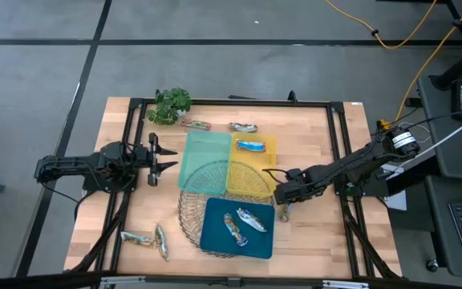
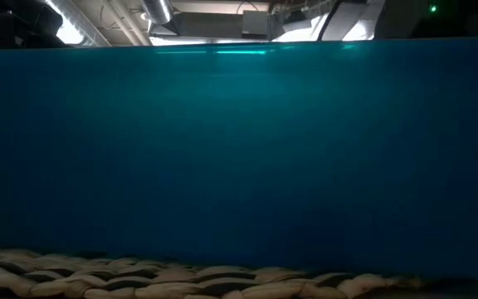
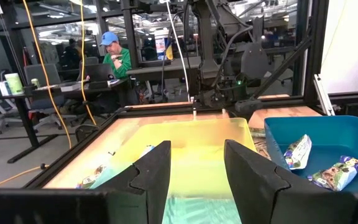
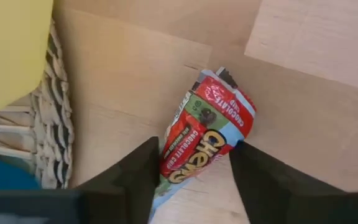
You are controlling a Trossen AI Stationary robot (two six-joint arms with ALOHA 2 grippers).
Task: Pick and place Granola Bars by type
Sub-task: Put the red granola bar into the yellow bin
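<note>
Item one: the red-and-green foil-wrapped granola bar (image 4: 207, 134), lying flat on the pale wooden surface (image 1: 311, 241) just beside the round woven wicker mat (image 1: 215, 201). Your right hand (image 4: 191, 165) is down over it, fingers partly open, one on each side of the wrapper; whether they touch it cannot be told from the wrist view. In the high view the same bar (image 1: 283, 211) peeks out just below that hand (image 1: 283, 193), right of the trays.

Item two: two silver-and-blue wrapped bars (image 1: 242, 222) lying side by side inside the dark teal plastic tray (image 1: 215, 241), which sits on the mat at the near edge.

Item three: one blue wrapped bar (image 1: 251, 146) inside the yellow translucent plastic tray (image 1: 269, 164). Beside it, touching along one edge, the pale green translucent tray (image 1: 203, 156) holds nothing that you can see.

Item four: loose bars on the surface. A brown-wrapped bar (image 1: 196, 124) and a silver-blue wrapped bar (image 1: 243, 127) lie near the far edge, just beyond the trays. Two silver-green wrapped bars (image 1: 149, 239) lie close together at the near left corner.

Item five: the small green leafy plant (image 1: 171, 104), at the far left corner.

Your left hand (image 1: 159, 156) waits at the left side of the surface, fingers partly open, pointing toward the green tray and holding nothing.

The low view is filled by the teal tray wall (image 2: 239, 166).
</note>
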